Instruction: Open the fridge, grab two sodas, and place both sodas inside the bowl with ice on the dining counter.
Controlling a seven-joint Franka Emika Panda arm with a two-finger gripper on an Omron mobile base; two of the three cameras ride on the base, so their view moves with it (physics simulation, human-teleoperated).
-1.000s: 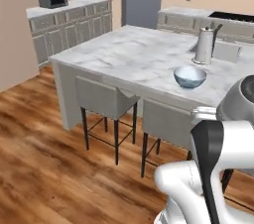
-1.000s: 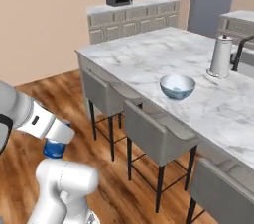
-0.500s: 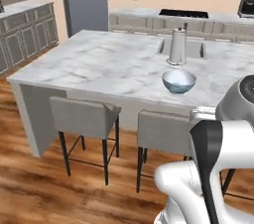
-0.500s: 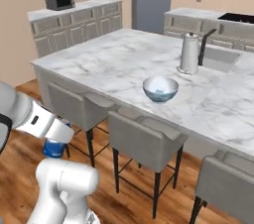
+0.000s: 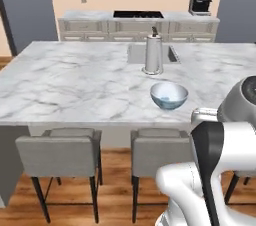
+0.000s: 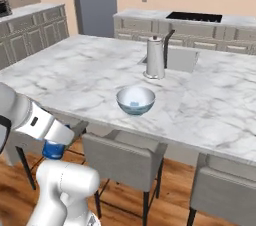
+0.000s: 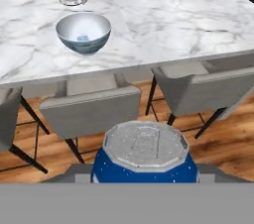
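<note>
Blue cylindrical soda can with silver lid (image 7: 144, 156) sitting upright in tool (image 7: 144, 178), tool clenching it at bottom of hand view; same can showing as blue spot (image 6: 52, 150) under arm in right base view. Grey upholstered stools (image 5: 57, 156) standing in row below near edge of white-grey veined marble counter (image 5: 75, 80). Round light blue-white bowl with ice (image 5: 169, 95) resting near that edge. Tall steel pitcher (image 5: 153, 54) standing just behind bowl. Black cooktop (image 5: 138, 14) lying on far back counter.

The end effector (image 7: 144, 181) sits low beside the base, its fingers clamped around a blue can (image 7: 144, 156).
</note>
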